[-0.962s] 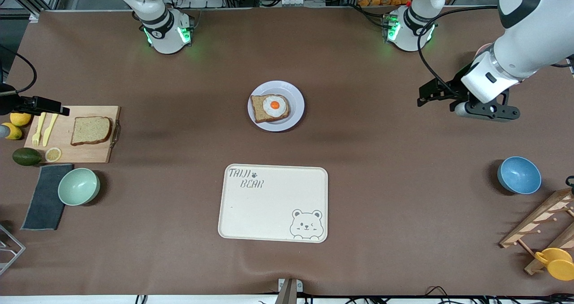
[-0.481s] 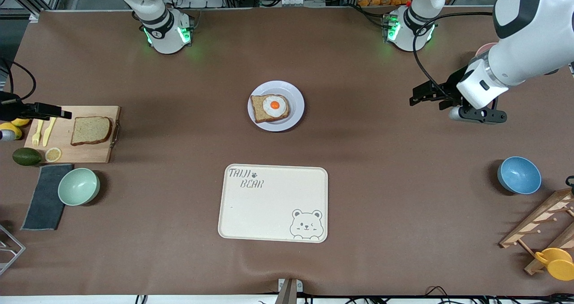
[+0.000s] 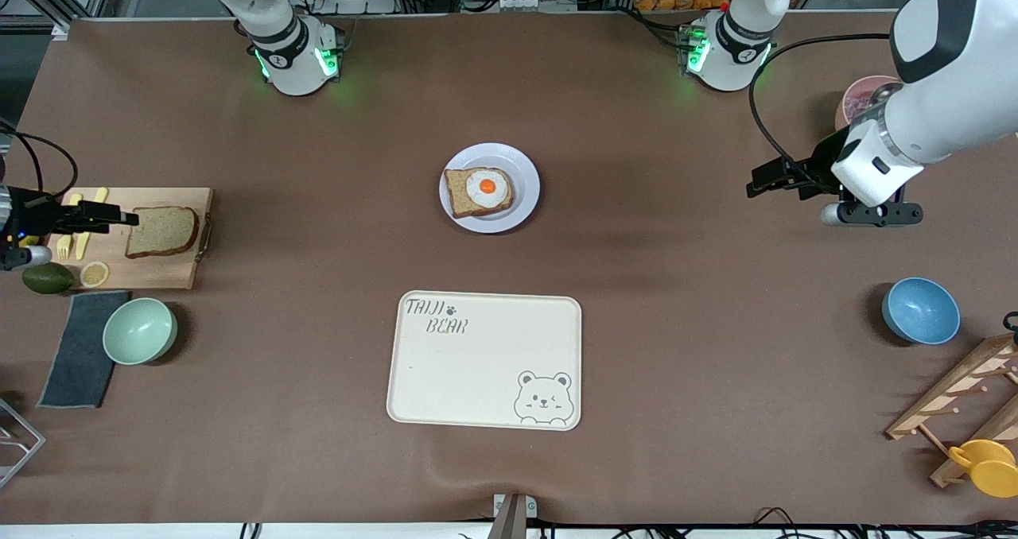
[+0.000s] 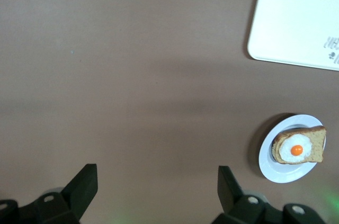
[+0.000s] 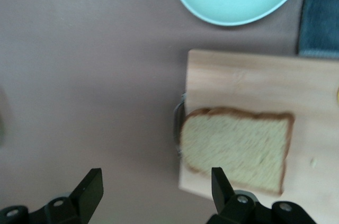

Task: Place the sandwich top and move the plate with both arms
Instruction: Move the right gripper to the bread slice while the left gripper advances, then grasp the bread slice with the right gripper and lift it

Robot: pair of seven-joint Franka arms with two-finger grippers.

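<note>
The worktop [image 3: 676,348] is plain brown, and at its middle the plate [image 3: 526,205] is pale lavender-white, carrying a brown bread slice [image 3: 459,193] with a white, orange-yolked fried egg [image 3: 487,188]. Nearer the front camera than the plate, the cream tray [image 3: 483,380] bears grey lettering and a bear face. The sandwich top [image 3: 161,230] is speckled tan with darker crust on a light wooden board [image 3: 151,273], beside a mint bowl [image 3: 140,331] and a dark grey cloth [image 3: 78,364].

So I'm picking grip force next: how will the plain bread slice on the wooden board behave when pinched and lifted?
The sandwich top looks thin and porous, so probably light and easily dented. Lying flat on the cutting board, it offers only edges and may sag if held by one. Its darker crust seems the firmest place.
</note>
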